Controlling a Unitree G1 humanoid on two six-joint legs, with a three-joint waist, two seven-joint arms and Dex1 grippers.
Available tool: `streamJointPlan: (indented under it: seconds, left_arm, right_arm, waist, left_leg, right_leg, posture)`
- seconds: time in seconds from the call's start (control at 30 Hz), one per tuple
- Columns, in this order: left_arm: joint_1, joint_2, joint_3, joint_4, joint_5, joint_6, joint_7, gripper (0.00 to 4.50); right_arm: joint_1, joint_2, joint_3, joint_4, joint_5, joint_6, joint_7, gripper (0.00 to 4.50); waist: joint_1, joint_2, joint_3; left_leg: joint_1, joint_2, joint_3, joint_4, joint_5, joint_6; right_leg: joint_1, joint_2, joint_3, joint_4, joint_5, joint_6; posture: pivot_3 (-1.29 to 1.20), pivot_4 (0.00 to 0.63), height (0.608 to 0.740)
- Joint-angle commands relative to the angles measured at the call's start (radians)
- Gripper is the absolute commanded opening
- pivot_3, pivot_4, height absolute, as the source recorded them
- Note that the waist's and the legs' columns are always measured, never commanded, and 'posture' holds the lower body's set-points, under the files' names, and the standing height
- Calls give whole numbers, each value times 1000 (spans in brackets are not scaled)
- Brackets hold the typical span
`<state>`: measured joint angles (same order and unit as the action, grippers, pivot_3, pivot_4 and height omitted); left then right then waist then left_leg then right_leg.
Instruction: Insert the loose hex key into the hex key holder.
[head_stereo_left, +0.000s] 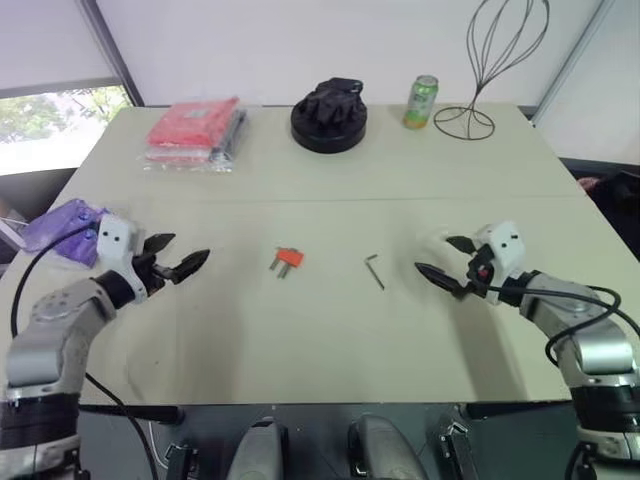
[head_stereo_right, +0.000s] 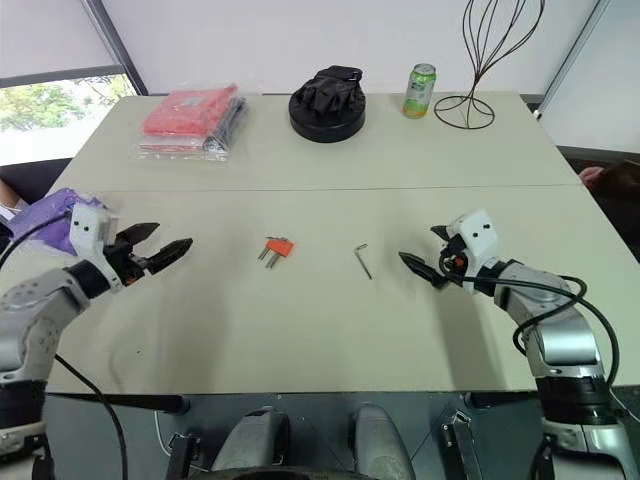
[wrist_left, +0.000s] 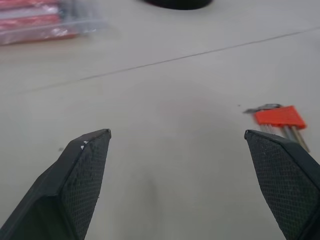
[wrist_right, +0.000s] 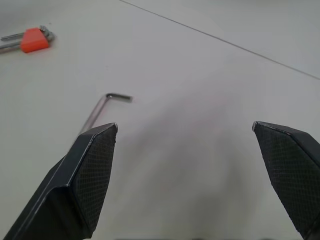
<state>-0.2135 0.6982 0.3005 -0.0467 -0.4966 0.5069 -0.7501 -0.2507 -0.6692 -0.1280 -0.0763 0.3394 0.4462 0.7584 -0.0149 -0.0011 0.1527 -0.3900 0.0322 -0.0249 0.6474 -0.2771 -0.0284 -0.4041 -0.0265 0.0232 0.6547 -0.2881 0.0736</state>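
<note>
Key (head_stereo_left: 374, 270) and holder (head_stereo_left: 288, 259) both lie free on the table (head_stereo_left: 320, 340), near each other in the middle front, with neither gripper touching them. The left gripper (head_stereo_left: 172, 255) hangs off to the left of the holder, the right gripper (head_stereo_left: 446, 262) just to the right of the key, and both have their fingers spread wide and empty. The step in hand looks like the reach for the two parts. To do it well, I would bring the right gripper down over the key's long shank, fingers either side of it across its width, and pinch near the middle so that the rod does not pivot or skid on the smooth top; it is thin and lies flat, so the fingertips must get very low. The left should clamp the holder's orange body, not the short keys sticking out of it. The key's long axis runs roughly from far to near, leaning slightly to the right as it nears the robot, with the short bent end at the far end, turned right away from the holder. The holder's own keys point toward the near-left.
</note>
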Motion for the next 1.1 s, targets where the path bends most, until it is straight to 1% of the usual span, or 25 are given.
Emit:
streamJointPlan:
  seconds: [0.03,0.13,0.27,0.37,0.47,0.63,0.77,0.83,0.97,1.1]
  left_arm:
    - [-103,89,-59,30,-57,29,-219,4475]
    - [-181,127,-111,107,-54,34,-331,4475]
    - [-328,155,-219,267,36,-46,-469,4475]
    - [-404,162,-274,360,91,-97,-542,4475]
    - [-439,151,-285,412,115,-126,-563,4475]
    - [-410,127,-276,388,124,-133,-549,4475]
    - [-385,110,-252,361,114,-124,-518,4475]
    - [-359,104,-237,330,104,-115,-499,4475]
    - [-291,108,-216,260,88,-97,-470,4475]
    - [-261,106,-202,224,81,-81,-445,4475]
  right_arm:
    - [-77,-9,32,-9,2,-4,41,4500]
    - [-112,4,68,-2,0,-5,67,4500]
    - [-208,99,199,67,-41,-44,98,4500]
    - [-273,210,292,183,-88,-117,118,4500]
    - [-336,287,338,346,-144,-221,122,4500]
    - [-494,404,346,664,-197,-376,116,4500]
    - [-577,458,335,830,-216,-453,137,4500]
    - [-600,476,338,876,-227,-483,152,4500]
    - [-597,498,357,880,-241,-505,207,4500]
    - [-595,516,346,893,-255,-517,191,4500]
  waist:
    - [1,0,0]
    - [1,0,0]
    - [-5,0,0]
    - [-10,-1,1]
    - [-8,0,1]
    - [-6,-2,2]
    - [-8,-2,2]
    - [-8,-2,2]
    - [-9,-1,3]
    - [-9,-1,3]
  left_leg:
    - [0,0,0,0,0,0]
    - [0,0,1,0,0,0]
    - [0,0,1,0,0,0]
    - [0,0,2,0,0,0]
    - [-2,0,2,0,0,0]
    - [-2,0,3,1,0,0]
    - [-1,0,3,1,0,0]
    - [-1,0,3,1,0,0]
    - [-1,0,3,1,0,0]
    - [-1,1,2,1,0,0]
  right_leg:
    - [0,0,0,0,0,0]
    - [-1,0,0,0,0,0]
    - [-1,1,0,0,0,0]
    - [-3,2,0,2,0,0]
    - [-5,1,0,4,0,0]
    - [-6,0,1,6,0,0]
    - [-7,0,1,8,0,0]
    - [-7,0,1,9,0,0]
    - [-7,-1,1,9,0,0]
    - [-7,-1,1,10,0,0]
  posture:
    - [0,150,740]
    - [0,150,740]
    - [0,150,740]
    - [0,150,740]
    - [0,150,740]
    - [0,150,740]
    - [0,150,740]
    - [0,150,740]
    - [0,150,740]
    - [0,150,740]
